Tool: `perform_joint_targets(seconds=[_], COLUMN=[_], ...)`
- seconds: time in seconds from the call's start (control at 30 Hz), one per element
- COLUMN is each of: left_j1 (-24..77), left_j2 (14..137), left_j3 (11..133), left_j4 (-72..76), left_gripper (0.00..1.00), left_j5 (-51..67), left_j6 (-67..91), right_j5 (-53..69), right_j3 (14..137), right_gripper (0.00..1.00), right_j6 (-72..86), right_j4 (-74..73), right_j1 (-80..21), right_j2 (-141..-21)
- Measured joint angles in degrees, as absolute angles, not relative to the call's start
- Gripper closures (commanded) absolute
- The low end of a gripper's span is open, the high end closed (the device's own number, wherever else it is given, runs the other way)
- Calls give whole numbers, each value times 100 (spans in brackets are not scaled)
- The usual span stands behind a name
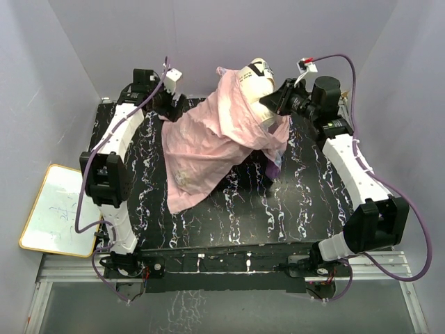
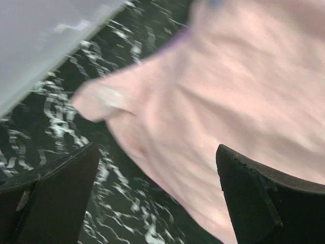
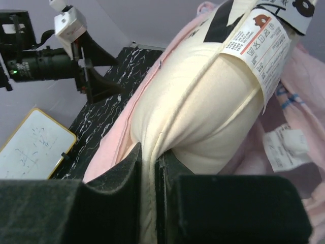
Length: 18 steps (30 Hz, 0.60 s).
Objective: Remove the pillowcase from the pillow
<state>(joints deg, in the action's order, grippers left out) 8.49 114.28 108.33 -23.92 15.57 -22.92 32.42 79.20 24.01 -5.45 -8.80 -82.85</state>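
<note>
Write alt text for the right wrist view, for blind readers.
The right gripper pinches the seamed edge of a plump cream pillow bearing a white care label. A pale pink fabric pillowcase drapes around it; black marbled table and yellow-framed whiteboard beyond.

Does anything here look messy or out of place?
Nothing looks spilled or torn. The odd sight is the pillow, held up by its edge seam in the right gripper, with the pillowcase hanging rumpled from it across the table, pale inside showing. The left gripper is open over the fabric.
</note>
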Motion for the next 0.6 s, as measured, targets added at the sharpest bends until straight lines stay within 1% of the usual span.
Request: perform_joint_targets(seconds=[0.13, 0.23, 0.3, 0.47, 0.6], left_j1=[919, 1017, 1092, 1094, 1083], left_j2=[10868, 10383, 10167, 10084, 9891], left_j3=[10296, 9625, 9135, 8152, 7437], left_j4=[-3210, -3581, -3765, -3938, -3933], left_gripper=[3, 3, 3, 3, 3], left_j5=[2217, 2421, 2447, 2241, 2040], left_j6=[-2707, -3026, -3225, -3651, -3929], right_j5=[2873, 2458, 2158, 1439, 1118], right_j3=[7808, 7780, 7732, 7701, 7701], right_gripper=[92, 92, 92, 92, 92], right_j6=[2414, 2445, 2491, 2591, 2687], right_j4=[-631, -781, -943, -1479, -1769], right_j1=[-974, -972, -969, -961, -958], right_j2=[-8324, -8440, -8508, -8750, -8938])
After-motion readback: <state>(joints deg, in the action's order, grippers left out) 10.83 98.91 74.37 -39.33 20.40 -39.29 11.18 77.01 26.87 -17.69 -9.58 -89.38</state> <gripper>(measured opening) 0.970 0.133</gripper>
